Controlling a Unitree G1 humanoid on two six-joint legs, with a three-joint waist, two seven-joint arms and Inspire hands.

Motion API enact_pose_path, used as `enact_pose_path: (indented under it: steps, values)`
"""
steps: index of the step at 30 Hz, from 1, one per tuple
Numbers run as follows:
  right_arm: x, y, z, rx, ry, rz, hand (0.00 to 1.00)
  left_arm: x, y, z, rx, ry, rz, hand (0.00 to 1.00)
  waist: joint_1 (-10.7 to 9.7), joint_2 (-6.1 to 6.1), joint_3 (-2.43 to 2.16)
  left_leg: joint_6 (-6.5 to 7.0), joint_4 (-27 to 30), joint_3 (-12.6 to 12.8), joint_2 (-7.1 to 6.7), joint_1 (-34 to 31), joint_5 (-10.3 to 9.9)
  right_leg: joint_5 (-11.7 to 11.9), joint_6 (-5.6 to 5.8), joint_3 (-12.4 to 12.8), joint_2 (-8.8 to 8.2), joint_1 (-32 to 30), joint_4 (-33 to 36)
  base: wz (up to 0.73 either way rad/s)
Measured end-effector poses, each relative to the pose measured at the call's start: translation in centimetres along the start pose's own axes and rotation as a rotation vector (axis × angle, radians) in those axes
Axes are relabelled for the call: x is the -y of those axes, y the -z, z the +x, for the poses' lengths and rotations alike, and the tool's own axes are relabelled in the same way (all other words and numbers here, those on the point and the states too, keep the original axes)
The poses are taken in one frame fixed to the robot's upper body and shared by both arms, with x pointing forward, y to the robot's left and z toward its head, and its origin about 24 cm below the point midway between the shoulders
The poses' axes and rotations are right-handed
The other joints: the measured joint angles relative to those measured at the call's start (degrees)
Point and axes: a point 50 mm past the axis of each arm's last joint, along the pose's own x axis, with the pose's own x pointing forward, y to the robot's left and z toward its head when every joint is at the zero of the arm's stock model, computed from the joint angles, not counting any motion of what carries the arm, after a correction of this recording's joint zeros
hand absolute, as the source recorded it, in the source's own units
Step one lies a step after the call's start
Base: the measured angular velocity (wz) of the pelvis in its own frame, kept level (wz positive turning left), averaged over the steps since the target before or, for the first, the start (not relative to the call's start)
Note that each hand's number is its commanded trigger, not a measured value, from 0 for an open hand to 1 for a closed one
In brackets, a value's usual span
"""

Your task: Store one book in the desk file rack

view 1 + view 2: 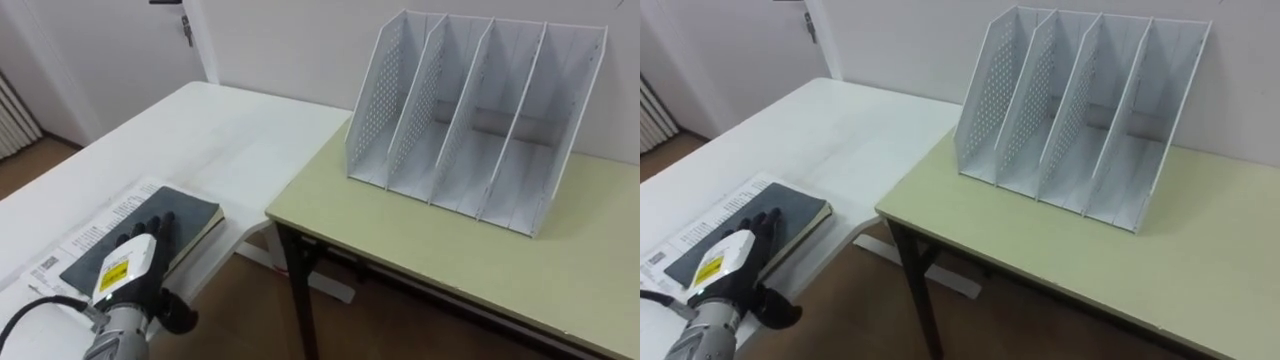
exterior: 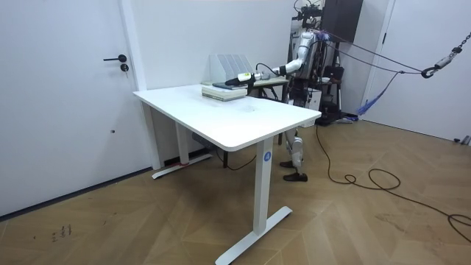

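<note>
1. Left eye view: your left hand (image 1: 135,262) rests on the dark book (image 1: 190,215) at the near left, on the white counter (image 1: 240,130). Its fingers lie flat on the cover, the thumb hangs off the edge, and nothing is clamped.
2. Room view: you stand at the white counter's far side, with one arm stretched out to the book.
3. Right eye view: the file rack (image 1: 1030,100) on the green counter (image 1: 1060,250) to the right has every slot empty. I judge the task barely begun: you have yet to grasp, lift, carry and slot the book.

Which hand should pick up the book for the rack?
Left. The left hand lies with its fingers flat on the dark book on the white table. The rack stands on the green desk just to the right.
</note>
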Motion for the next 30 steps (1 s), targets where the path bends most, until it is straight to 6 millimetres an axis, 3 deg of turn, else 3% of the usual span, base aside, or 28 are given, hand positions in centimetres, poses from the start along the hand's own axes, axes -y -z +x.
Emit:
enact_pose_path:
  steps: [1,2,6,12,30]
  values:
    - [0.0,0.0,0.0,0.000,0.000,0.000,0.00,0.0,0.0,0.1,-0.004,0.005,0.001,0.61,-0.01,0.04,-0.05,0.00,0.01,0.01,0.00,0.04,0.00,0.02,-0.03,0.00,0.01,0.03,0.03,0.00]
    - [0.0,0.0,0.0,-0.003,0.000,0.000,0.00,0.1,0.1,0.2,-0.010,0.011,0.003,1.00,-0.09,0.06,-0.07,0.00,0.03,0.01,0.00,0.13,0.00,0.03,-0.05,0.01,0.02,0.12,0.07,0.00]
    - [-0.1,0.2,0.0,-0.011,-0.004,0.000,0.00,0.0,0.3,0.5,-0.021,0.002,0.008,1.00,-0.15,0.05,-0.07,-0.01,0.11,0.14,0.00,0.38,0.00,0.07,-0.10,0.06,0.06,0.38,0.13,0.00]
    - [-0.1,0.4,0.0,-0.017,-0.004,0.010,0.00,-2.0,0.7,1.5,-0.043,-0.061,0.018,1.00,-0.14,0.11,-0.10,-0.01,0.02,0.70,0.01,1.64,0.00,0.07,-0.06,0.73,0.16,1.70,0.05,-0.04]
    - [0.1,0.3,0.0,-0.025,0.002,0.033,0.00,-2.8,0.8,1.5,-0.054,-0.099,-0.018,1.00,-0.14,0.66,-0.46,-0.01,-1.00,1.11,0.03,2.49,-0.03,0.14,0.08,1.11,0.29,1.95,0.00,-0.01]
